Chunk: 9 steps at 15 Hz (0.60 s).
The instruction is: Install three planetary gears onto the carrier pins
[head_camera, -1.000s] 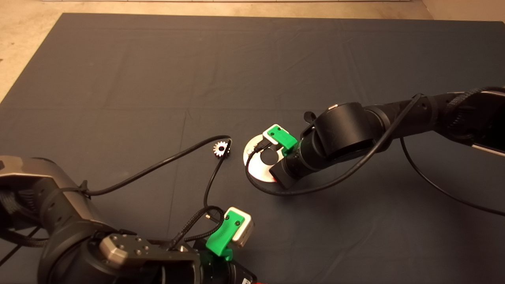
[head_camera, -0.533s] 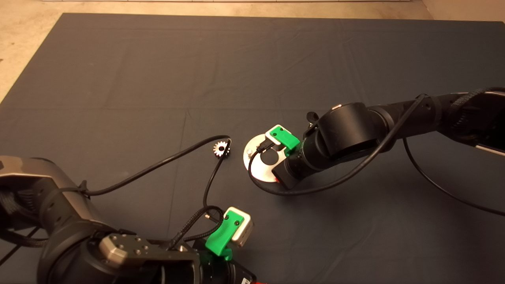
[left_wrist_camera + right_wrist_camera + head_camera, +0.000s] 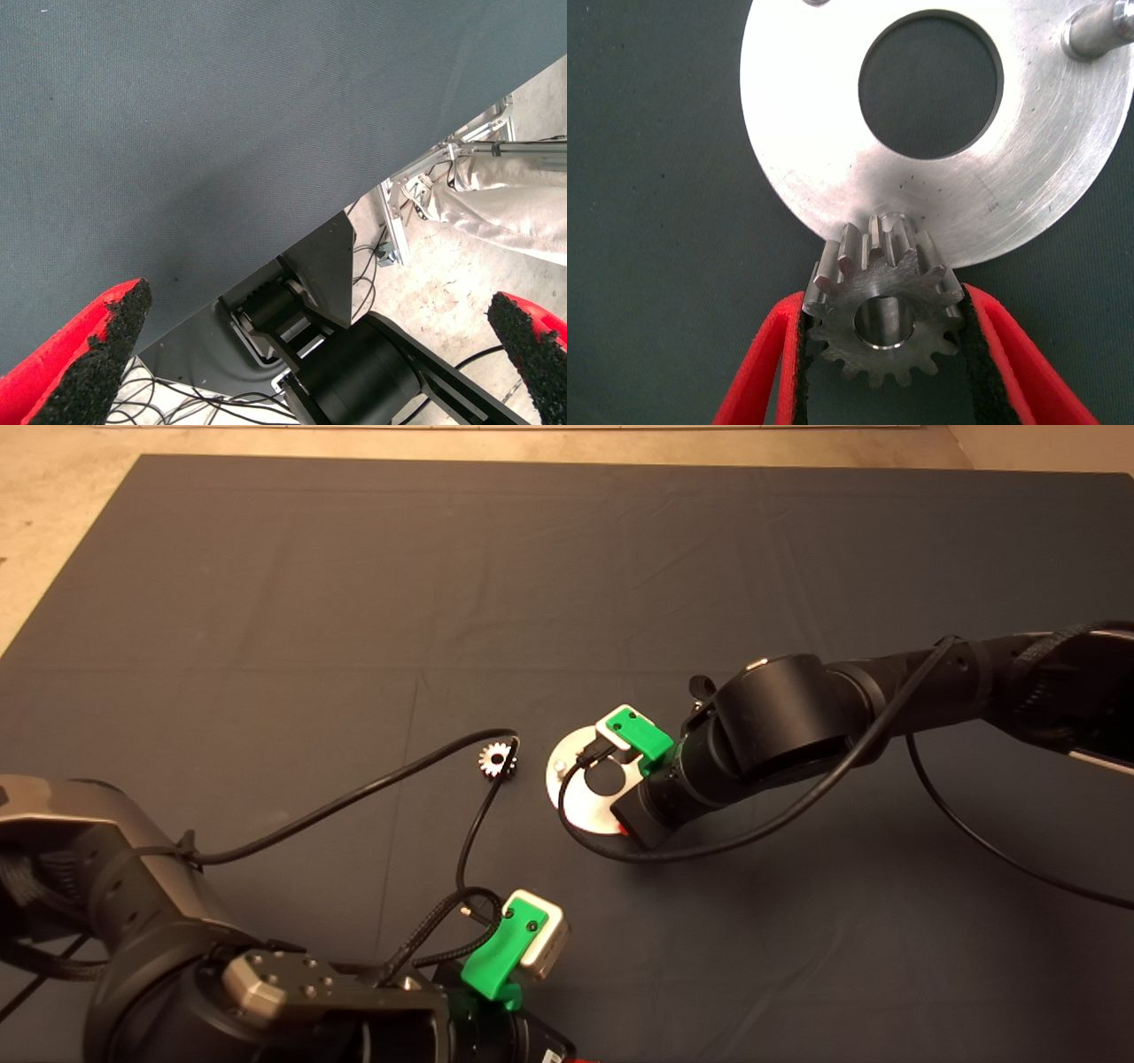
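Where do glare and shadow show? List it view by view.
Head view: the flat round shiny metal disc glints brightest at one rim. Right wrist view: the small toothed metal gear in the right gripper catches light inside its bore; the silvery pin gleams. Left wrist view: dark mat with a soft shadow across its middle, floor beyond brighter.

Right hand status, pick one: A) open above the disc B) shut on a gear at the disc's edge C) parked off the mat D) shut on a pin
B: the right wrist view shows the right hand with its pads clamped on both sides of a gear at the rim of the disc; one bare pin stands apart from it.
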Tool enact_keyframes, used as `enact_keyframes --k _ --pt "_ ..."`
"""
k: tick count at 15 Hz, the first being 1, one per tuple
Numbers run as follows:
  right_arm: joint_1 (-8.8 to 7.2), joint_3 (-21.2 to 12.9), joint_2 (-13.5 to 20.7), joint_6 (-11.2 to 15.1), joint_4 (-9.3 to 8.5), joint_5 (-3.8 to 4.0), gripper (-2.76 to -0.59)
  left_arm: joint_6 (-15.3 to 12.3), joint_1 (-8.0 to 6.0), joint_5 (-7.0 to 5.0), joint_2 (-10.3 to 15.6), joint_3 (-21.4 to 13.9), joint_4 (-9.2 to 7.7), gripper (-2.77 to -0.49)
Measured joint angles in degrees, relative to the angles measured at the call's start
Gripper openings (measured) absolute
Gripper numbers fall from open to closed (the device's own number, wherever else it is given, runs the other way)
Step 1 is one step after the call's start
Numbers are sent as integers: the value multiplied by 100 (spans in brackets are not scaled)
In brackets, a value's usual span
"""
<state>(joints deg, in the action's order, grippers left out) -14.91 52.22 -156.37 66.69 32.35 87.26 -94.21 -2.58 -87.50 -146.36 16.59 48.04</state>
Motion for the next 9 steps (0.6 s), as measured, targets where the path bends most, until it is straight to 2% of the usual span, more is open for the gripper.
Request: enact_keyframes --k 5,7,8,9 --pt "-20 75 -6 -62 13 -24 -242 -6 0 -1 0 0 0 -51" --pt "17 208 -16 -79 77 -22 -242 -9 0 -6 0 0 0 -51" --pt "65 258 -13 -82 100 19 -242 -30 -2 -4 0 0 0 -51" --pt "80 269 -13 -83 111 22 -242 -39 0 -4 0 0 0 -51"
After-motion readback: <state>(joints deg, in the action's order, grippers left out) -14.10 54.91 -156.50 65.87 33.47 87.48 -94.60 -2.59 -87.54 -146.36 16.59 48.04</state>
